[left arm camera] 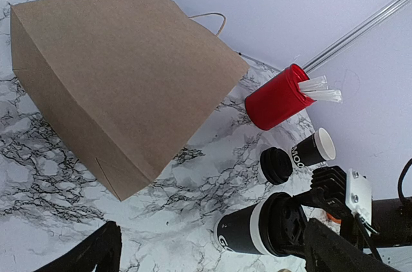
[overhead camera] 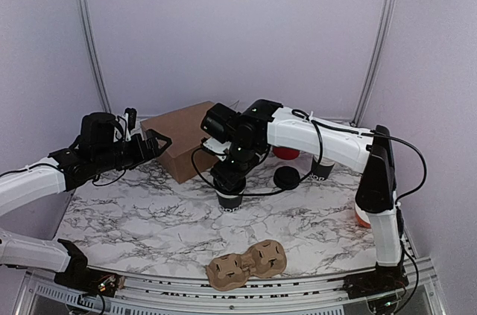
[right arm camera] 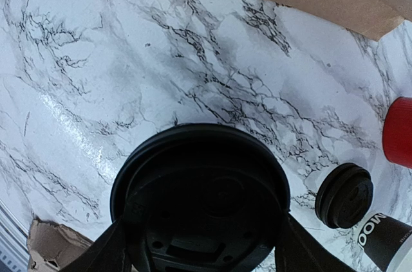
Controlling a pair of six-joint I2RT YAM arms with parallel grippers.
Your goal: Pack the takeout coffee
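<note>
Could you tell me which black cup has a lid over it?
The black cup before the paper bag, under the right gripper, which grips the lid; the open cup by the red tub has none.

Top external: high, at the near edge, angled down toward the back wall [overhead camera: 238,24]; whole table [overhead camera: 149,218] in frame.
Left wrist: low, from the left, looking right past the bag [left arm camera: 122,85]; mid-range.
Right wrist: steeply down, very close; lid [right arm camera: 199,201] fills the lower frame.
All three share the bag, spare lid [right arm camera: 344,195] and red tub [left arm camera: 277,97].
</note>
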